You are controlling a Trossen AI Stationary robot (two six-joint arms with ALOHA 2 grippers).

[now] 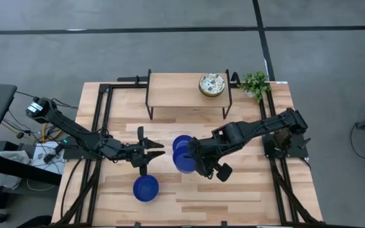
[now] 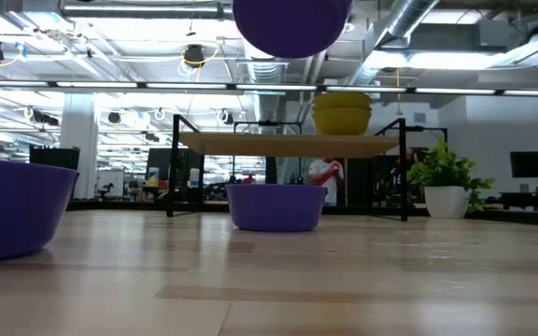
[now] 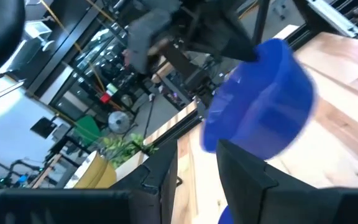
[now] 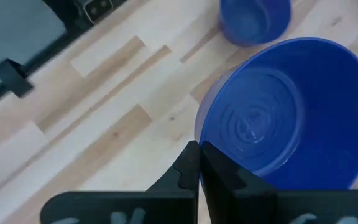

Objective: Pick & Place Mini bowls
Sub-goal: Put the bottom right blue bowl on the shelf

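Note:
Three blue mini bowls show. One [image 1: 185,164] hangs in my right gripper [image 1: 193,158] over the table's middle and shows at the top of the low view [image 2: 292,23]. Another blue bowl [image 1: 182,143] rests on its base just beyond it [image 2: 276,205]. The third [image 1: 146,188] sits toward the near edge [image 2: 12,210]. The floral bowls [image 1: 212,84] are stacked on the small shelf [image 1: 170,88]. My left gripper [image 1: 154,151] is open, left of the held bowl, and touches nothing. My right gripper [image 4: 199,158] pinches the blue bowl's rim [image 4: 211,146] between its two fingers, on the side nearest the wrist, one finger inside the wall and one outside. The bowl is lifted clear of the table, its mouth facing up.
A small green potted plant [image 1: 255,82] stands at the far right corner beside the shelf. Black frame rails [image 1: 100,126] run along the table's left and right sides. Bare wood lies near the right near corner [image 1: 246,196].

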